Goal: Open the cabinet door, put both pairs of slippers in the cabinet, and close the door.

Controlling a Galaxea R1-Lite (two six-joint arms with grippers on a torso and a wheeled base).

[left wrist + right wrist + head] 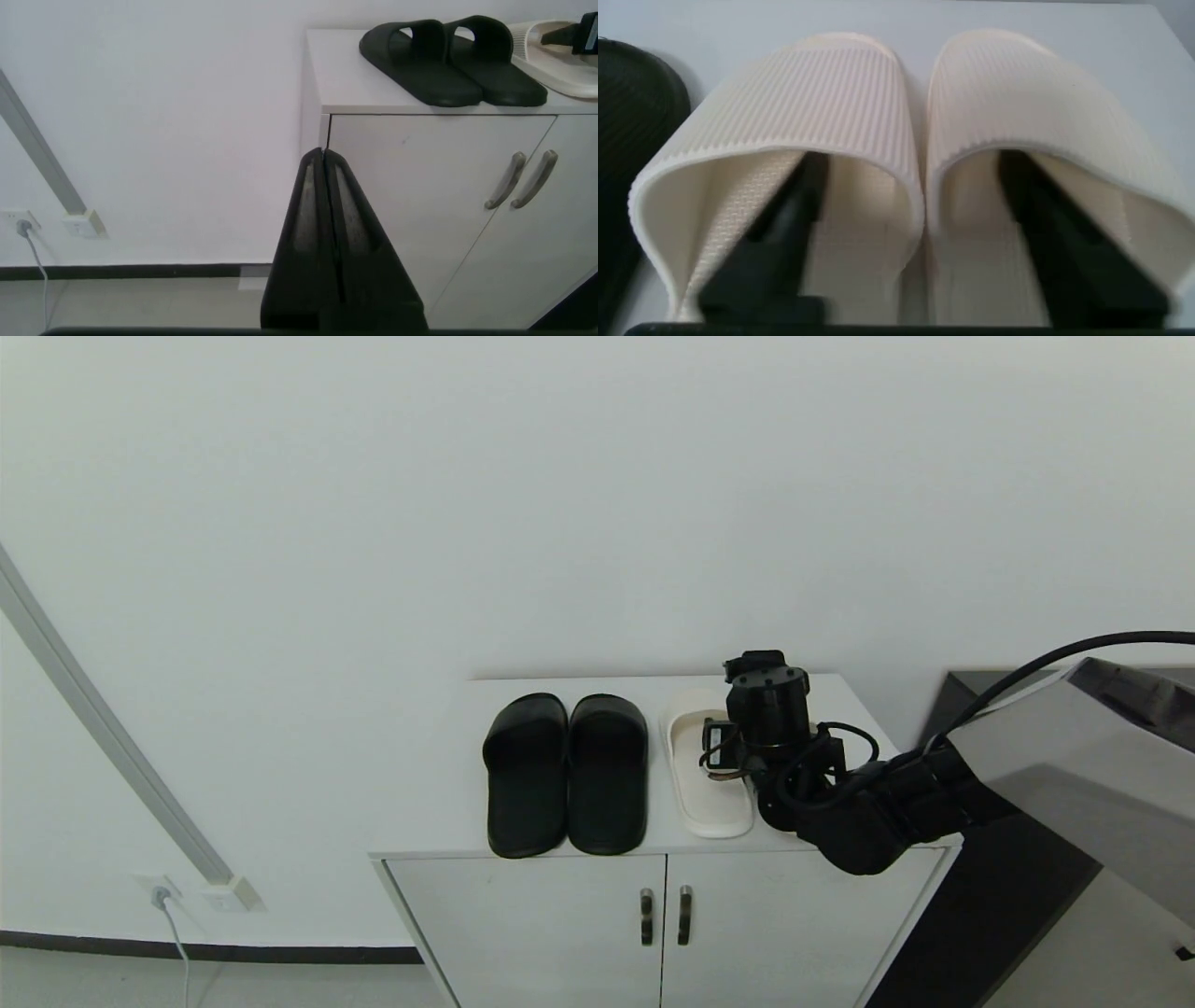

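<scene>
A pair of black slippers [565, 775] [455, 58] lies on top of the white cabinet [467, 775], left of a pair of white slippers [702, 784] [915, 121]. My right gripper [726, 749] [915, 187] is open over the white pair, one finger [775, 243] tucked under the strap of each slipper, so the two inner strap walls stand between the fingers. My left gripper [323, 233] is shut on nothing, low in front of the cabinet's left corner. Both cabinet doors [541, 933] are shut, their two handles [665, 915] side by side in the middle.
A white wall rises behind the cabinet. A grey conduit [103, 728] runs slanting down the wall to sockets [201, 894] near the floor at the left. Dark furniture [971, 691] stands to the right of the cabinet.
</scene>
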